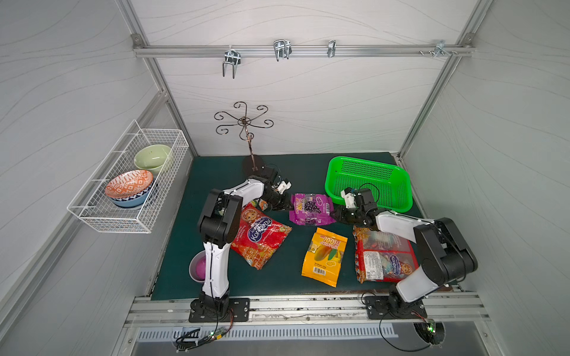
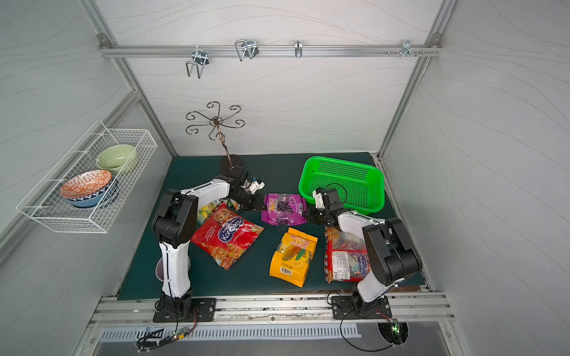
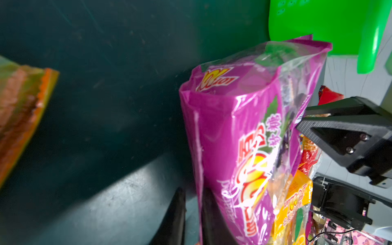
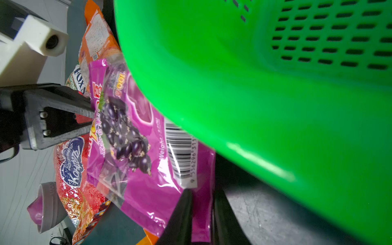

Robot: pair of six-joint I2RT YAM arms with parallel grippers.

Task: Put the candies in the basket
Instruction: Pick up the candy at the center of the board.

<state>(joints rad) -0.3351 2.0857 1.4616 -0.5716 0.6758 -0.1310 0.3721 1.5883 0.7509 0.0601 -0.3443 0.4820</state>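
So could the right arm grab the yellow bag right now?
Probably not yet: the right gripper is shut on the purple bag, which the left gripper pinches too. The yellow bag lies uncovered close by, so after letting go it likely could.

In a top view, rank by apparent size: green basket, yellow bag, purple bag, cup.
1. basket
2. yellow bag
3. purple bag, crumpled, so it may read smaller than it is
4. cup, smallest even though partly hidden
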